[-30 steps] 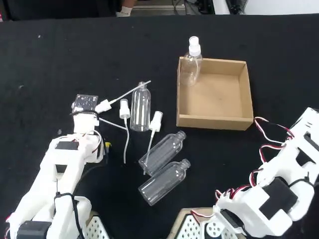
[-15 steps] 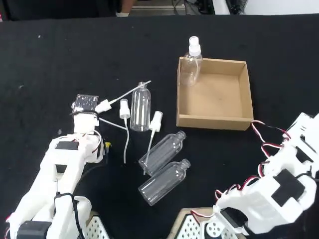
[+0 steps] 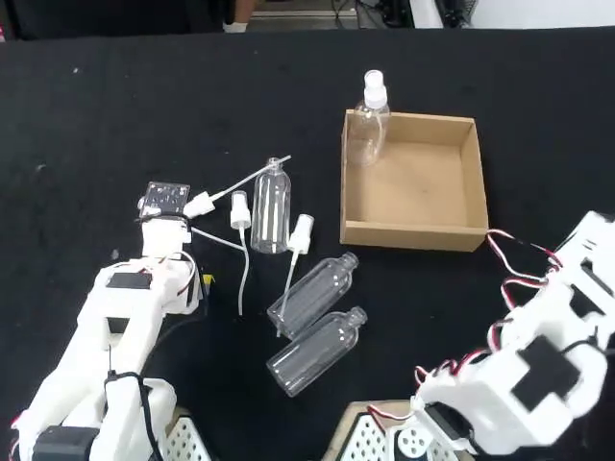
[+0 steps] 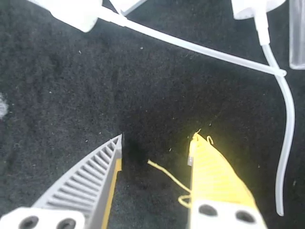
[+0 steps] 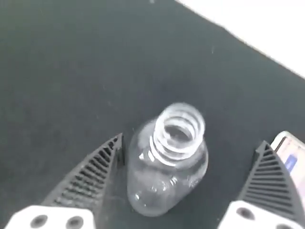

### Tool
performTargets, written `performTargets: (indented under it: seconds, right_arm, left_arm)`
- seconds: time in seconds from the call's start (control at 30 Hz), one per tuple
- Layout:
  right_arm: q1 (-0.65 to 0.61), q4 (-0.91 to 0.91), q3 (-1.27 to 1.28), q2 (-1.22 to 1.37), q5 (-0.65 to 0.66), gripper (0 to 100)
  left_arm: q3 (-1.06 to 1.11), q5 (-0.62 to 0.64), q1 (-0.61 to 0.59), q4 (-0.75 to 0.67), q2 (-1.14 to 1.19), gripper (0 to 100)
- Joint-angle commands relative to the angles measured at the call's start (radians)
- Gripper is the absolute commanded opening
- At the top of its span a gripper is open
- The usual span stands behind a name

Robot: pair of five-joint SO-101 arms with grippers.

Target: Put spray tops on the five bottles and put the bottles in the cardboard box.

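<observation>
While the right claw stands wide apart, an uncapped bottle sits between its fingers, close against one; contact cannot be made out, and its base is hidden. The left claw, likewise spread and empty, hangs over the black table. Spray tops lie just beyond its tips, their heads cut off. The cardboard box lies well apart from both claws.

Capped btl upright in box corner.
</observation>
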Motion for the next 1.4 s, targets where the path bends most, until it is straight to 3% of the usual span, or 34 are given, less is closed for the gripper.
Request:
performTargets:
  seconds: [0.0,0.27,0.57,1.37]
  right_arm:
    - [0.000,0.012,0.027,-0.114,0.008,36.8]
    - [-0.029,0.008,0.024,-0.068,0.009,36.8]
    - [-0.029,-0.141,0.016,0.041,0.009,36.8]
    - [-0.032,-0.146,-0.002,0.071,0.008,36.7]
  left_arm:
    - [-0.015,-0.009,0.012,-0.006,-0.006,22]
    - [-0.008,-0.011,0.012,-0.006,-0.012,22]
    - [-0.008,-0.011,0.012,-0.006,-0.012,22]
    - [-0.008,-0.011,0.012,-0.006,-0.012,22]
